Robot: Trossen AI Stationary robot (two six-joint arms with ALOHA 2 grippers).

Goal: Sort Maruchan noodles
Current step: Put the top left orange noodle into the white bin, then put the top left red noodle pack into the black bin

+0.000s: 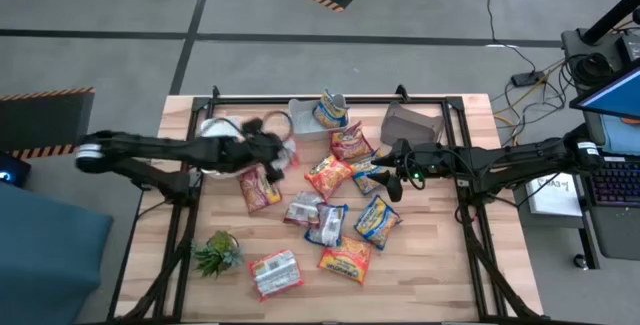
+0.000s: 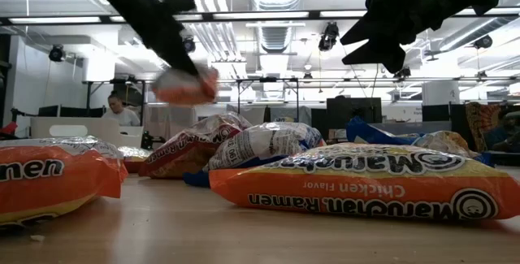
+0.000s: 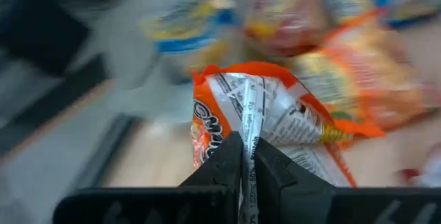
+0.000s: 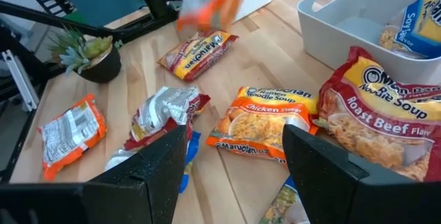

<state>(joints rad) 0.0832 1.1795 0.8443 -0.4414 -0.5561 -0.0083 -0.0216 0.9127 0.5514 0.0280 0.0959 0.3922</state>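
Several Maruchan packets lie flat on the wooden table [image 1: 430, 265]: orange chicken ones [image 1: 346, 260], a red roast beef one [image 1: 350, 143] and blue-and-yellow ones [image 1: 377, 220]. One blue packet [image 1: 330, 110] stands in the white bin [image 1: 305, 125]. My left gripper [image 3: 248, 141] is shut on an orange packet [image 3: 275, 114] and holds it above the table's left middle [image 1: 285, 155]. My right gripper [image 4: 238, 176] is open above a blue-and-yellow packet [image 4: 265, 120], right of the pile [image 1: 395, 177], touching nothing. My left gripper pinches the orange packet by the raised back seam [image 3: 249, 114] that runs down its white printed side, between the two fingers [image 3: 224, 158]. The packet is lifted clear of the table [image 2: 185, 85] and sticks out ahead of the fingertips.
A grey bin [image 1: 410, 125] stands at the far right of the pile and a white container [image 1: 222, 130] at the far left. A small green plant [image 1: 218, 253] sits near the left near corner. Black frame rails [image 1: 465, 195] run along the table's sides. A person [image 2: 122, 111] sits in the room behind.
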